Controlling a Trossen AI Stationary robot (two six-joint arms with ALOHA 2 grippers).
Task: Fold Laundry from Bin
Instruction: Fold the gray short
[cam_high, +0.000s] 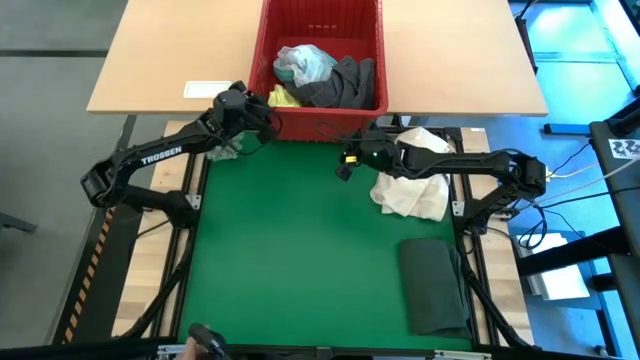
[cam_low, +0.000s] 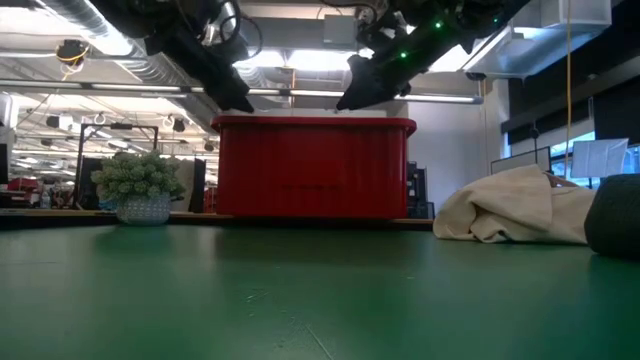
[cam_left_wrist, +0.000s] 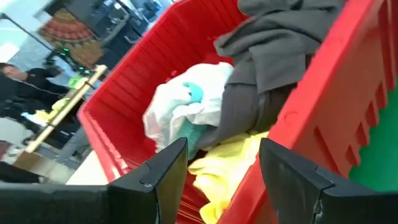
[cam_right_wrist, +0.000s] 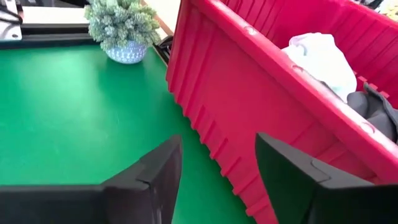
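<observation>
1. Laundry (cam_high: 325, 78) is piled inside the bin (cam_high: 262, 60), a red crate at the far edge of the green mat (cam_high: 300, 240) — grey garment (cam_left_wrist: 273, 56) on top, yellow garment (cam_left_wrist: 227, 168) low against the near wall, and a pale turquoise-blue garment (cam_high: 303, 64) bunched toward the far side.
2. Left gripper (cam_high: 262, 112) hangs at the bin's near-left corner, fingers spread and holding nothing. Its wrist view looks at a slant on the yellow piece, so that looks like the easiest grab.
3. Right gripper (cam_high: 345, 165) hovers over the mat just outside the bin's near wall, jaws also parted and empty. It needs to clear the rim before it can help.
4. My take: go in with the left first, drop past the rim, and pinch a single layer — not a whole wad — or the grey one gets dragged along.
5. Lift straight up so the cloth doesn't snag on the rim.
6. Lay it on the open middle of the mat, away from the cream cloth bundle (cam_high: 412, 180) and the folded dark garment (cam_high: 435, 285) at the right.
</observation>
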